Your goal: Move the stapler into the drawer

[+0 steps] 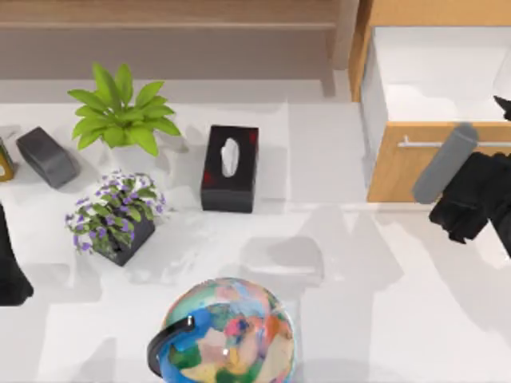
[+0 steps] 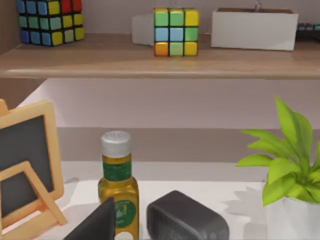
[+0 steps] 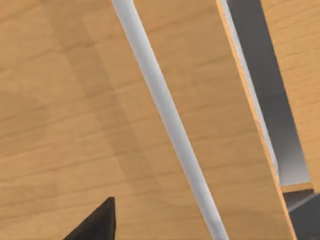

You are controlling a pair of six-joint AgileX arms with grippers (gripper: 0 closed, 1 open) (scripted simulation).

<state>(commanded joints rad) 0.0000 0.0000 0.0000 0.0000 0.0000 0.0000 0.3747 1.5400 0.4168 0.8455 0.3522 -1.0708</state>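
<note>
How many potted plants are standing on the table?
2. The green leafy plant stands at the table's left rear; the purple-flowered plant stands just in front of it. More may be hidden outside the views.

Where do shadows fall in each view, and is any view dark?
Top view: soft shadows spread across the white table beside the tissue box and the globe. Left wrist view: shade under the shelf. Right wrist view: faint shadow bands cross the drawer front. No view is dark.

Overhead view — wrist views close, level
</note>
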